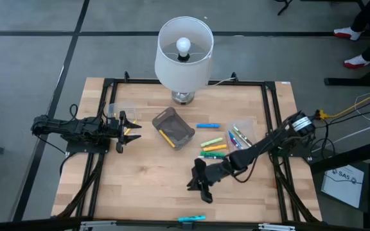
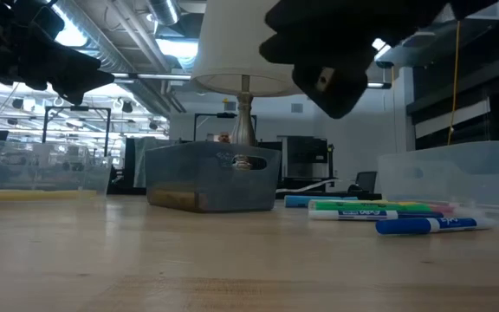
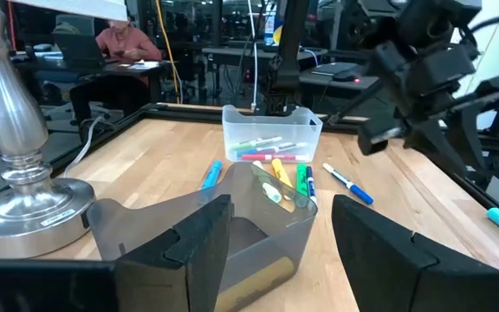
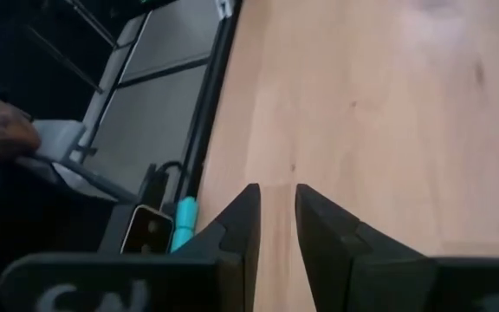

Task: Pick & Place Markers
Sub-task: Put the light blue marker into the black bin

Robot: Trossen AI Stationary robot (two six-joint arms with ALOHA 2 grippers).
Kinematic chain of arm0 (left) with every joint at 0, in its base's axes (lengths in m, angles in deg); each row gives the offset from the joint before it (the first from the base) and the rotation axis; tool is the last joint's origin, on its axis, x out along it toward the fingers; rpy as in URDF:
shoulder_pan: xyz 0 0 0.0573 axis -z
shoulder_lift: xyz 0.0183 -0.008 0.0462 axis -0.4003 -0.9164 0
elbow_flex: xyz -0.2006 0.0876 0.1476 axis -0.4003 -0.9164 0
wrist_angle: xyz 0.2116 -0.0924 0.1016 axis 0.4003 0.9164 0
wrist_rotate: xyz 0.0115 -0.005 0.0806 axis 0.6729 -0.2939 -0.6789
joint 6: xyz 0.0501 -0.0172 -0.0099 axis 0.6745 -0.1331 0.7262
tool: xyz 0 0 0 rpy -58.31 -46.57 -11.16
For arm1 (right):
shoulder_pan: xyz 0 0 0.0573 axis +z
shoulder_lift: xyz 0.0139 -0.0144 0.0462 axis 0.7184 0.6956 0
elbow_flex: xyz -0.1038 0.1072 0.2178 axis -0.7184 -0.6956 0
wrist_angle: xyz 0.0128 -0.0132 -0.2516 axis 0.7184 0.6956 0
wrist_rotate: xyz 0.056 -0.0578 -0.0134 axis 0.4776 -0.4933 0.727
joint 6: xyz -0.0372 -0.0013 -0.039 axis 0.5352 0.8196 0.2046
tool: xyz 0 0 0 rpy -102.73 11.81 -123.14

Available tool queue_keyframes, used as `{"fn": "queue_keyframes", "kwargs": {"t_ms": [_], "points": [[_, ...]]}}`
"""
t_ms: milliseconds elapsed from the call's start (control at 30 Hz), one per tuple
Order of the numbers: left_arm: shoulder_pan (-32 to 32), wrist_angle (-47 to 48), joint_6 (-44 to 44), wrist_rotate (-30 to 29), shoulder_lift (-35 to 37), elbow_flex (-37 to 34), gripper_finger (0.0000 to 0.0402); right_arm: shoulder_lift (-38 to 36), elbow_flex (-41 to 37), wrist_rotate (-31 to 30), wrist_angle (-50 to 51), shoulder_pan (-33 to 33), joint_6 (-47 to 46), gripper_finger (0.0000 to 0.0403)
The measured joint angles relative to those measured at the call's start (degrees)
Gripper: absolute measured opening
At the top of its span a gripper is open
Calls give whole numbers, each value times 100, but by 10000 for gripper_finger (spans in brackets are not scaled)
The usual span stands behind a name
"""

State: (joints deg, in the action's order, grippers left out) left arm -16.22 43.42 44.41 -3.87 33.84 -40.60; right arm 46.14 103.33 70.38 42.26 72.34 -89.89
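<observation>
Beside the grey bin (image 1: 174, 128), markers (image 1: 213, 147) mostly lengthwise left-to-right.

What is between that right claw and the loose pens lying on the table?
Nothing visible. The right gripper hangs over bare wood, empty, jaws narrowly apart. The markers lie farther up the table, beside the grey bin, with only open tabletop between. The left gripper waits on the bin's far side.

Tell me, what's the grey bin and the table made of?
The grey bin looks like smoky see-through plastic: markers beyond show through its wall. The table looks like pale wood with a smooth matte finish: plank seams and grain show.
</observation>
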Motion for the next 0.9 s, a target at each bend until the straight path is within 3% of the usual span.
{"fn": "queue_keyframes", "kwargs": {"t_ms": [467,700,767,900], "points": [[2,0,0,2,0,-1,196,364,-2,-4,-241,339,12,75],[0,0,0,2,0,1,196,1040,531,651,-346,337,211,75],[0,-4,0,2,0,-1,196,1252,920,784,64,337,317,75],[0,-4,0,2,0,-1,196,1537,1796,705,1851,317,384,75]]}}
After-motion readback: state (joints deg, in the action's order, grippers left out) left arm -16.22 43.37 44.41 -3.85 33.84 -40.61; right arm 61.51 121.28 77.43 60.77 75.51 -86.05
